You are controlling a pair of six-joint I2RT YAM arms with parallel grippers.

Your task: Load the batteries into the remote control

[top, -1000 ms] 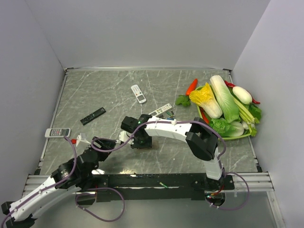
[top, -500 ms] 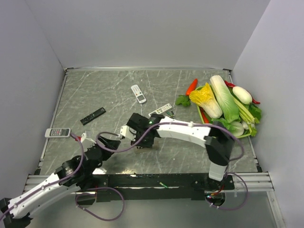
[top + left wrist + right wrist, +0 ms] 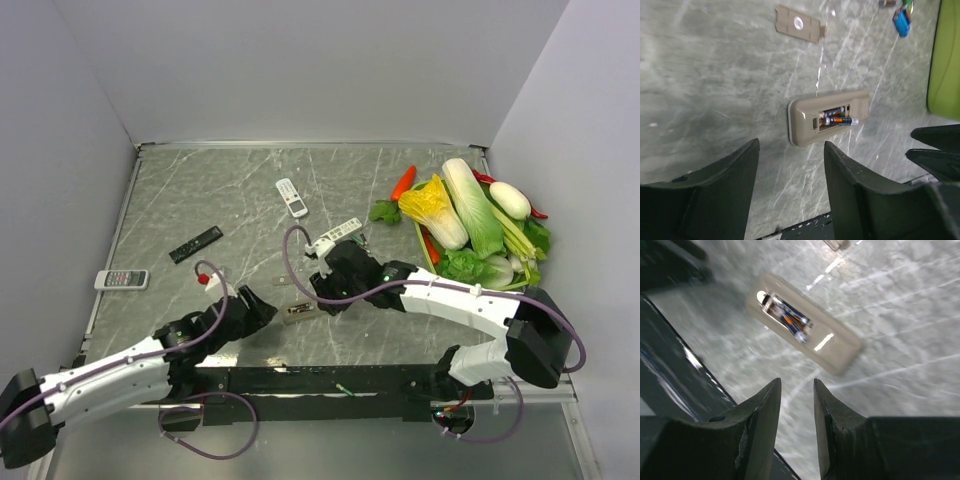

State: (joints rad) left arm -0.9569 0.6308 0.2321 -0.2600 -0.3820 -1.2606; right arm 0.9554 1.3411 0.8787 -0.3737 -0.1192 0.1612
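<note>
The grey-beige rectangular plastic remote control (image 3: 297, 311) is lying back-up on the grey marbled tabletop (image 3: 230, 190), low in the middle of the overhead view, between the two claws. Its recessed bay is standing open, and two dark cylindrical batteries (image 3: 836, 116) with orange bands are resting inside. The lower one in the left wrist view is sitting slightly askew, its tip reaching over the bay's right edge. The left gripper (image 3: 268, 308) is hovering just left of the remote, its jaws standing wide apart with nothing between them. In its own view the black fingers (image 3: 725, 180) are rising from the bottom of the frame, below the remote's near long side. The right gripper (image 3: 316, 296) is hanging just up and to the right of the remote in the overhead view, its jaws parted only narrowly and gripping nothing. The flat beige battery cover (image 3: 799, 23) is lying apart at the top of the left wrist frame, and a loose blue battery (image 3: 901, 22) is lying in the upper right corner near a green tray (image 3: 946, 60).
</note>
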